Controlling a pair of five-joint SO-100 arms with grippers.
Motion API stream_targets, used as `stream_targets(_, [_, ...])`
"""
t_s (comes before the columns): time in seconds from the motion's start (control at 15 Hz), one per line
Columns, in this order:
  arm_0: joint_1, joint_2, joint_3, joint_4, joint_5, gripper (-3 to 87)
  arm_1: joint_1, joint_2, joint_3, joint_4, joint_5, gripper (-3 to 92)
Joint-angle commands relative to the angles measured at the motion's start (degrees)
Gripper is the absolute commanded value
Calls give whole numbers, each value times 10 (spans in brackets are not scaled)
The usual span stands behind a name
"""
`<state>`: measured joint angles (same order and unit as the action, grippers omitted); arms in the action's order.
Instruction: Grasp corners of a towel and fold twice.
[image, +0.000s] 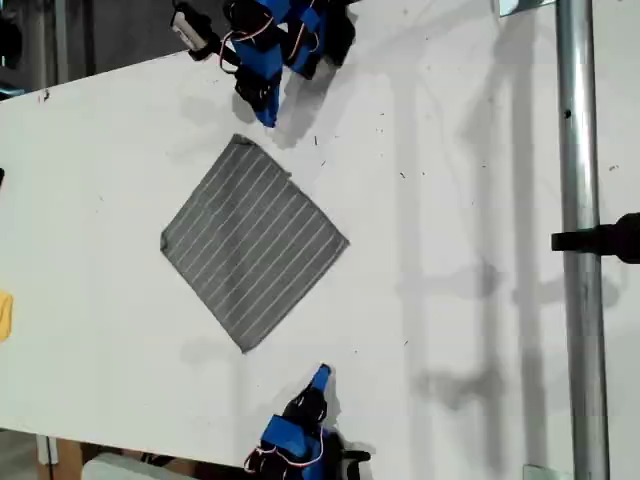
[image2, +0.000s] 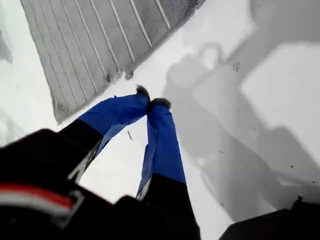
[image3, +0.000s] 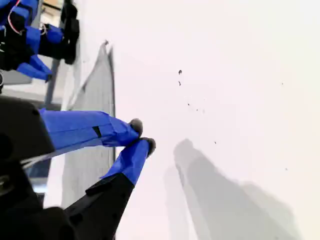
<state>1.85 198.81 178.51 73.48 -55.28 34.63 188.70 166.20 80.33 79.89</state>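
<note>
The towel (image: 254, 243) lies flat as a diamond on the white table, grey with thin white stripes. My first gripper (image: 268, 118) is at the top of the exterior view, shut on nothing, just off the towel's top corner (image: 240, 140). In the first wrist view its blue fingertips (image2: 151, 100) meet over bare table beside that corner (image2: 57, 116) and a frayed edge (image2: 120, 75). My second gripper (image: 321, 374) is at the bottom of the exterior view, shut and empty, apart from the bottom corner (image: 245, 348). The second wrist view shows its tips (image3: 142, 136) beside the towel (image3: 95, 100).
A small yellow object (image: 5, 315) lies at the exterior view's left edge. A metal pole (image: 580, 200) with a black clamp (image: 605, 240) runs down the exterior view's right side. The table edge (image: 120, 68) runs diagonally at the exterior view's upper left.
</note>
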Motion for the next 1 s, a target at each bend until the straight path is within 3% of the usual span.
stream_targets(0.0, [-55, 4, 2, 6, -470, -29, -33, -1, -16, 1, 4, -3])
stream_targets(0.6, [-60, 4, -15, 2, -515, -30, -99, -2, -46, 7, 11, -3])
stream_targets(0.73, [-67, -62, -65, -44, -504, -30, -104, -55, -109, -4, -5, -3])
stream_targets(0.93, [-88, -395, -265, -156, -445, -30, -73, -244, -266, -44, -77, -3])
